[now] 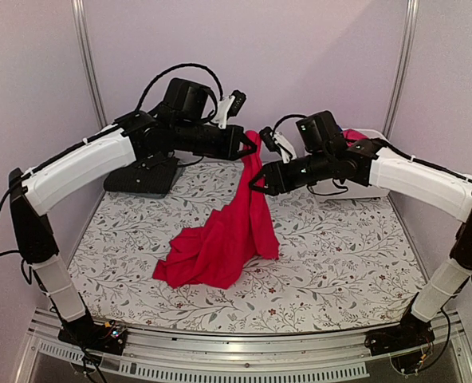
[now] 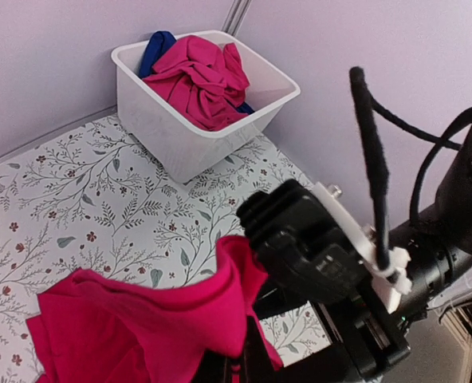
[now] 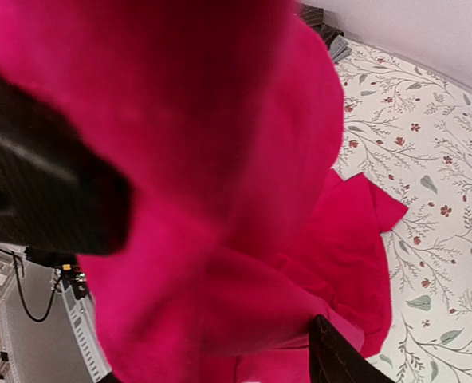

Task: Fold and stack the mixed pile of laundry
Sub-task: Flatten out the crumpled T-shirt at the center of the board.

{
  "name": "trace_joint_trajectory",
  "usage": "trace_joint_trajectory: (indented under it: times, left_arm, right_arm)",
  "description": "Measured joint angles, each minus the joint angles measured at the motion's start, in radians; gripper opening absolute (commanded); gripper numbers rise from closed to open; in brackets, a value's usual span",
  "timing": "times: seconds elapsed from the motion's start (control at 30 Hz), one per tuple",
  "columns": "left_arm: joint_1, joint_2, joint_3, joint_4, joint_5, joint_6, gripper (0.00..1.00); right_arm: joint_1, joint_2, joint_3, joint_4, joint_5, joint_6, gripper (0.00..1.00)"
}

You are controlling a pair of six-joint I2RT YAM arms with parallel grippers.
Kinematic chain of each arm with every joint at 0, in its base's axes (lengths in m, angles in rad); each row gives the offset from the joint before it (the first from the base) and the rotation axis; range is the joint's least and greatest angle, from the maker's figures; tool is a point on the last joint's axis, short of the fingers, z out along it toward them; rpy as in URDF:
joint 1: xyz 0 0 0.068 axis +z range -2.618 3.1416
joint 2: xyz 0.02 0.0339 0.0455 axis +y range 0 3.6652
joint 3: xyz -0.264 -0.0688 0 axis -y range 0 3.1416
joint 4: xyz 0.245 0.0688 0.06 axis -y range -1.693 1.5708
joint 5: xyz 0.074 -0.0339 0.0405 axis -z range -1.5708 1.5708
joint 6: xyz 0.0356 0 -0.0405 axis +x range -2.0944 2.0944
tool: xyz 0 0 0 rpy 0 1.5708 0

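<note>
- Red tee: top edge held above floral cloth; lower half pooled on cloth at table centre.
- Left gripper: clamped on tee's top edge. Lift lets fabric hang and open out for folding.
- Right gripper: against hanging edge just below left gripper, probably after a second corner. Fabric fills right wrist view; gripper is half open, closing.
- Magenta garment and blue garment: in white tub, rear right, awaiting turn.
- Dark charcoal garment: rear left, under left arm.
- Folded dark stack already at rear left.
</note>
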Motion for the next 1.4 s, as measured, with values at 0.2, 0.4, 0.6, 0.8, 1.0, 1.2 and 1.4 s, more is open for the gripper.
trace_joint_trajectory:
  times: [0.2, 0.4, 0.6, 0.8, 1.0, 1.2, 1.4]
  left_arm:
    - [0.026, 0.000, 0.000, 0.000, 0.000, -0.035, 0.00]
    - [0.072, 0.016, 0.012, -0.026, 0.013, -0.056, 0.24]
    - [0.230, 0.121, 0.019, -0.058, 0.103, -0.096, 0.73]
    - [0.360, -0.044, -0.406, -0.034, 0.131, -0.091, 0.77]
    - [0.349, -0.328, -0.776, -0.051, 0.166, -0.095, 0.76]
    - [0.348, -0.491, -1.046, -0.069, 0.150, -0.129, 0.76]
    - [0.343, -0.442, -1.041, -0.145, 0.019, -0.180, 0.61]
  right_arm:
    - [-0.001, 0.010, 0.000, -0.019, 0.084, 0.034, 0.04]
    - [-0.001, -0.013, -0.018, -0.011, 0.009, 0.014, 0.00]
    - [-0.060, -0.174, -0.149, 0.037, -0.116, 0.019, 0.00]
    - [-0.254, -0.269, -0.311, 0.100, -0.157, 0.116, 0.00]
    - [-0.303, -0.240, -0.410, 0.074, -0.131, 0.203, 0.00]
    - [-0.305, -0.227, -0.411, 0.061, -0.104, 0.232, 0.00]
    - [-0.330, -0.227, -0.401, 0.025, -0.079, 0.230, 0.00]
